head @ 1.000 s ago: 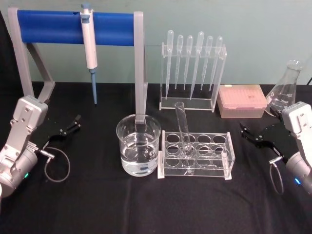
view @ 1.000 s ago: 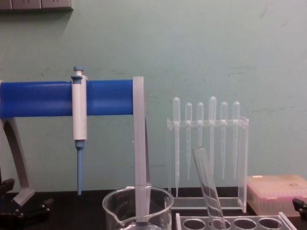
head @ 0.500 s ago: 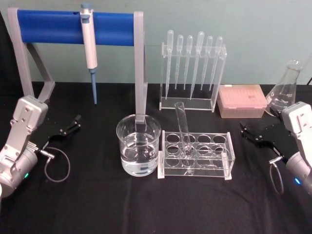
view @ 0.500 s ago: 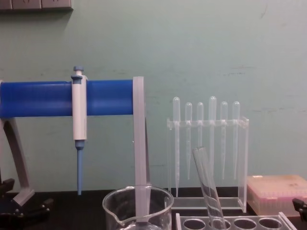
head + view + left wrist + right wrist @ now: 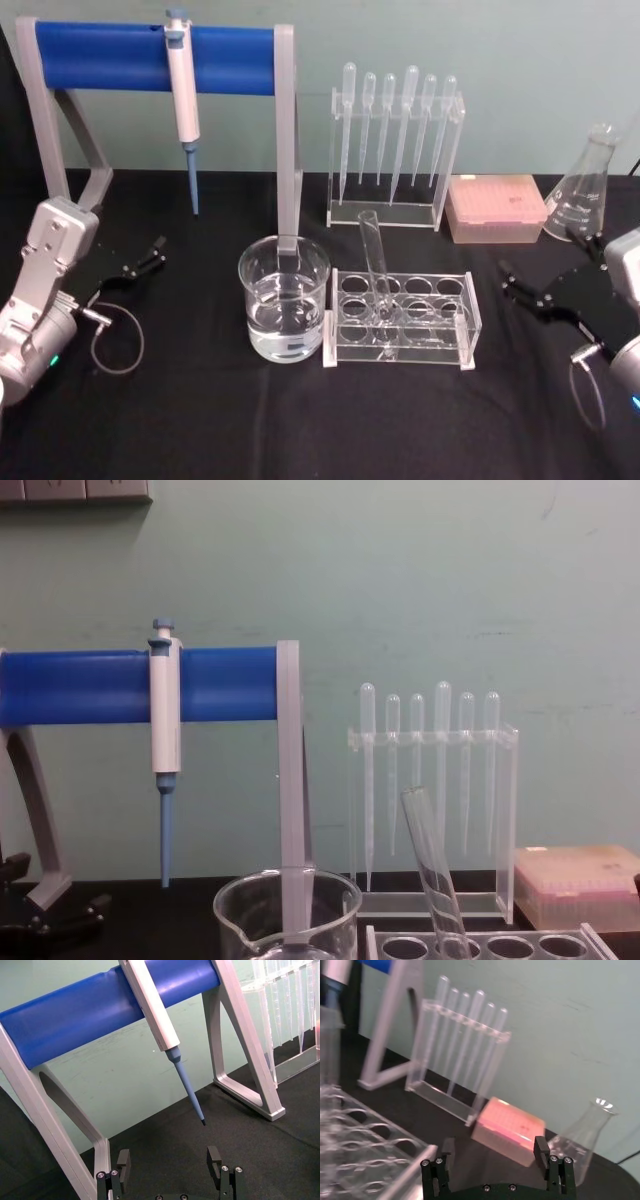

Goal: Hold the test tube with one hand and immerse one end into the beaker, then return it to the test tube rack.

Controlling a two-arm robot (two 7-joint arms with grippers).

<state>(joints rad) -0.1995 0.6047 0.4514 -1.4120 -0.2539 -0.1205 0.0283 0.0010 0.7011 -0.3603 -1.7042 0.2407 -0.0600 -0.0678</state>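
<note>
Step in hand: the opening reach, as I judge it; nothing is grasped and the tube has not yet been dipped
Test tube (image 5: 377, 265): stands in the test tube rack (image 5: 466, 322), in a hole toward the beaker end, tilted with its open rim up and leaning back and leftward; which row holds it I cannot tell
Beaker (image 5: 247, 292): on the table (image 5: 300, 430) just beside the rack's left end, partly filled with clear liquid, spout toward the robot in the chest view
Right gripper (image 5: 506, 279): low over the table to the right of the rack, apart from it, fingers spread wide and empty, pointing toward the pink box
Left gripper (image 5: 157, 252): low near the table left of the beaker, well apart from the tube, also spread wide and holding nothing; the pipettor (image 5: 150, 1007) hangs on the blue stand (image 5: 90, 1010) ahead of it
Behind: pipettes (image 5: 395, 125) in their own rack, a pink box (image 5: 497, 207) and a flask (image 5: 585, 185), none touching the task's things
Next move calls for: one gripper to rise and close on the tube's upper part, above the rack. The right looks better placed, since the beaker stands between the left one and the tube
Care: the tube leans, so the fingers should match its tilt, then lift it straight out of the hole before it crosses to the beaker
</note>
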